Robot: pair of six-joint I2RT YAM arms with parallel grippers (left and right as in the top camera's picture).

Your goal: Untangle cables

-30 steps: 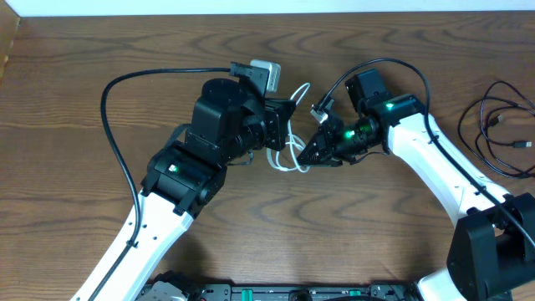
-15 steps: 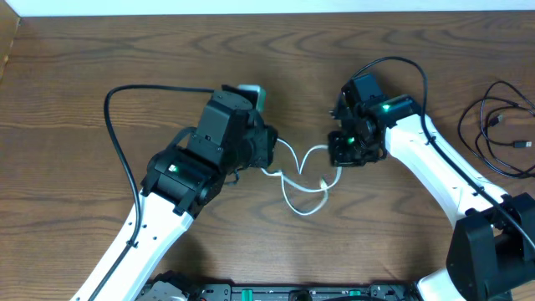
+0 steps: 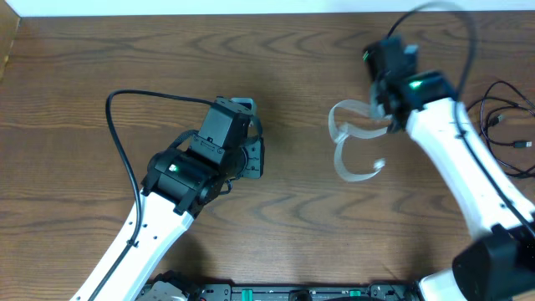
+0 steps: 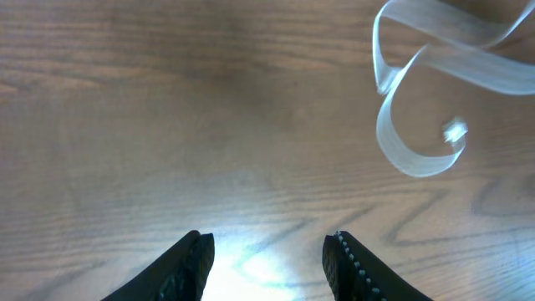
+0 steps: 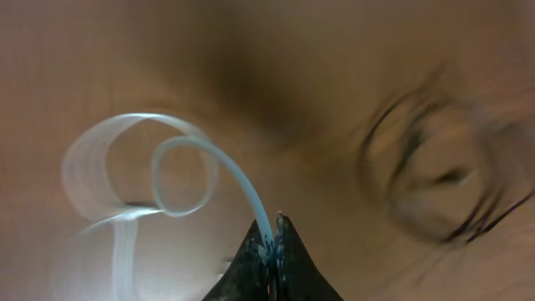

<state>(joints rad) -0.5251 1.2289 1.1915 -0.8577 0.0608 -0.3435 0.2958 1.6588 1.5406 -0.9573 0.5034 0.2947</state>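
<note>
— Wood-grain table [image 3: 84,67], brown and matte. Where's the white cable [image 5: 247,201]?

— Hanging right of centre in smooth, blurred loops, pinched by the right gripper [image 5: 274,242]. I'd say it's separated: the black cable [image 3: 495,121] lies apart in thin loose coils at the right edge.

— And the left gripper [image 4: 267,251]?

— Spread, empty. Only setting the white one down is left.

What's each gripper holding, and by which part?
Right gripper pinches the white cable on its cord, at the fingertips. Left gripper is open, empty.
</note>
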